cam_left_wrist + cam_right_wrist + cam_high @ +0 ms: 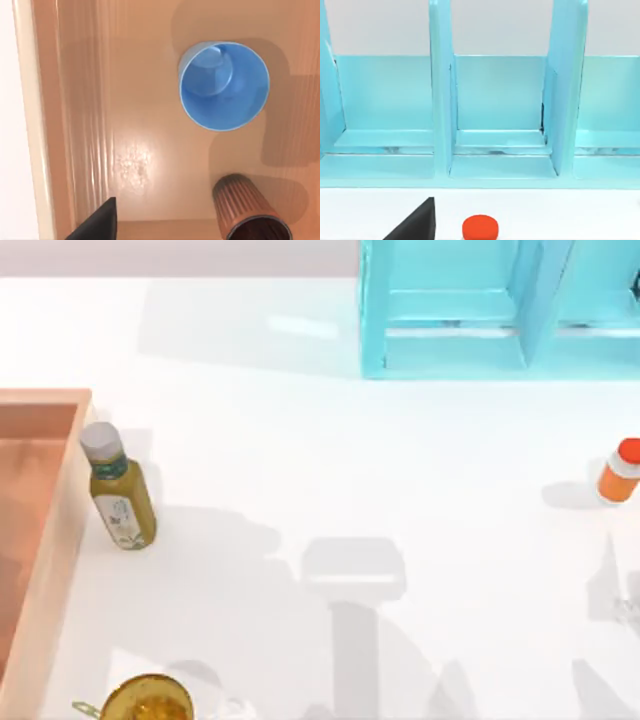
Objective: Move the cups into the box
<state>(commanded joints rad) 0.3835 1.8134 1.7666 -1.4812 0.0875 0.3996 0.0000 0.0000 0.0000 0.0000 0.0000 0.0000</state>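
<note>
- The left gripper hangs above the box (75, 100), its camera looking straight down at the box floor. One dark fingertip (97, 222) juts in at the edge of the left wrist view; the other finger is out of frame, so how far the jaws are apart cannot be told. Nothing is seen held by or touching that fingertip.
- Directly under the left gripper stands the blue cup (224, 86), upright on the box floor, mouth open toward the camera.
- The brown cup (250, 212) is also inside the box, near the blue one but apart from it, and its ribbed side shows as it leans away from the camera's line of sight.
- A thick box wall runs along one side below the gripper, with white table just beyond it.
- The right gripper is held low and level, facing the cyan shelf frame (495, 115). One dark fingertip (417, 222) shows in the right wrist view; its spread cannot be told, and it touches nothing visible.
- Just before the right gripper stands the small orange bottle (480, 227), its red cap between the gripper and the shelf.
- In the top view, the box sits at the table's left edge, a yellow-green bottle (120, 490) lies just beside its wall, and an amber glass vessel (148, 700) rests nearer the front.
</note>
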